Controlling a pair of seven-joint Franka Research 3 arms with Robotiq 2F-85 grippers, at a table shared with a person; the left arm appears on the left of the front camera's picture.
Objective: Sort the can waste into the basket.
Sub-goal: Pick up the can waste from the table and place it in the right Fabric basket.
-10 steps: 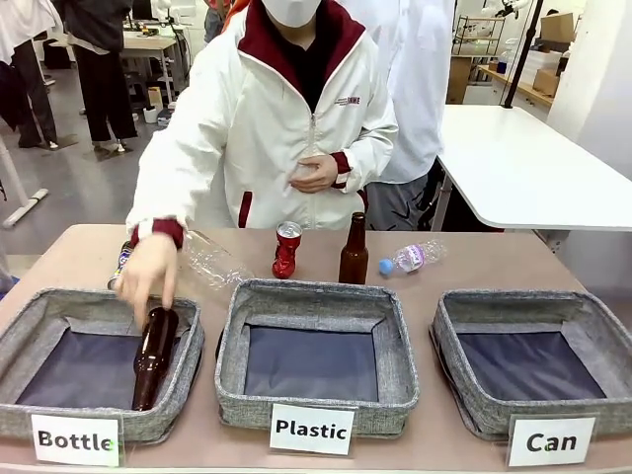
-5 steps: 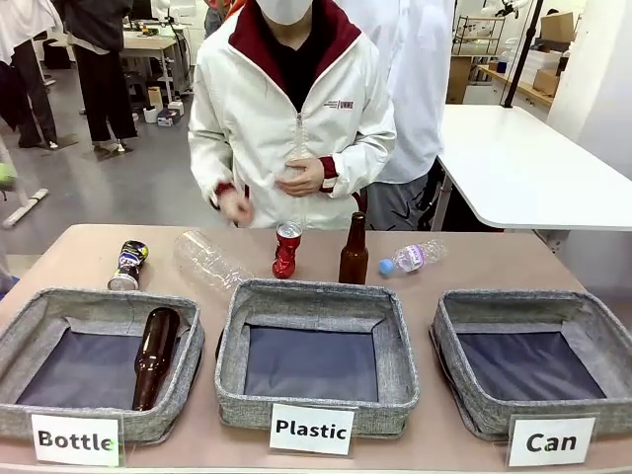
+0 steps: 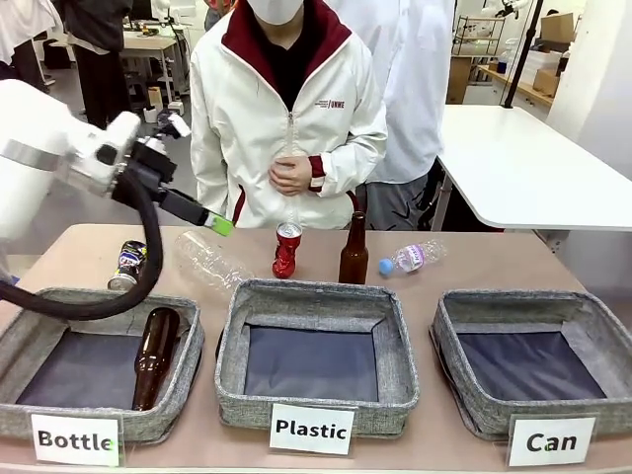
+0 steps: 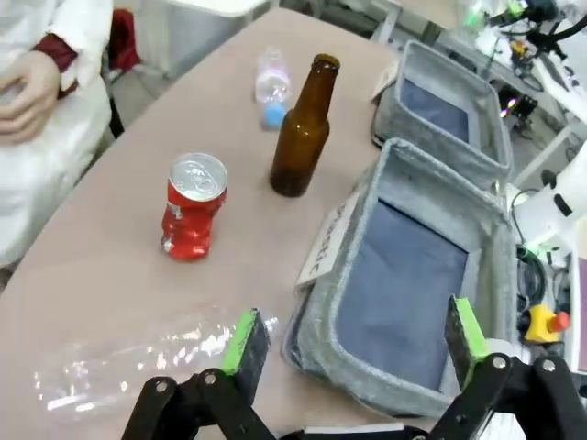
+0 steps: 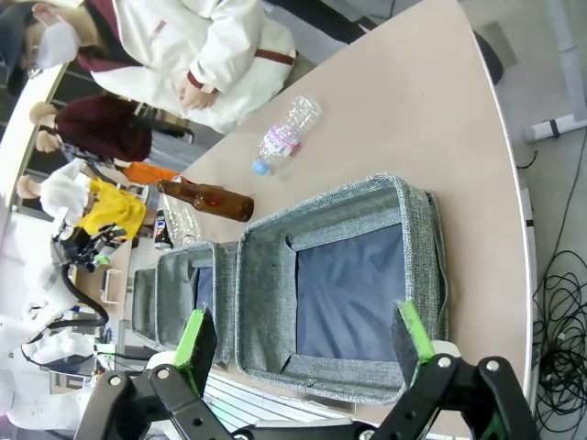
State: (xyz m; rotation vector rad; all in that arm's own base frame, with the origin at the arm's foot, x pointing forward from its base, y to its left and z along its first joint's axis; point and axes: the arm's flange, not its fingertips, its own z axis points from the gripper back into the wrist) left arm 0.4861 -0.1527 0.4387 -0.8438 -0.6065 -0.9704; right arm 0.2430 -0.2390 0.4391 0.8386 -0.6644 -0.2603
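a: what's the layout, big stuff first?
b: beige table (image 3: 464, 259), person in a white jacket with dark red trim (image 3: 286, 128) standing at the far side, one hand held at the waist. white left arm (image 3: 39, 138) comes in from the left, up above the table's left end.
a: baskets?
b: three grey woven-fabric square baskets in a row on the near side. "bottle" one (image 3: 99, 304) on the left, "plastic" one (image 3: 306, 293) in the middle, "can" one (image 3: 523, 301) on the right with its dark lining showing.
a: grippers?
b: left gripper (image 4: 354, 330) spread wide, nothing between the green pads, hanging above the table over a big crushed clear plastic bottle (image 3: 210, 262), near the plastic basket's corner. right gripper (image 5: 303, 332) also spread wide, holding nothing, above the can basket's near side.
a: loose items?
b: one brown glass bottle (image 3: 153, 355) lies in the bottle basket, leaning on its wall. another brown glass bottle (image 3: 354, 250) stands upright behind the plastic basket. small clear plastic bottle with a blue cap (image 3: 410, 259) lies to its right.
a: cans?
b: dented shiny red can (image 3: 286, 249) upright on the table, just left of the standing bottle, behind the plastic basket's far rim. dark can with silver and blue print (image 3: 127, 265) on the table behind the bottle basket, by the arm's black cable. both well apart from the can basket.
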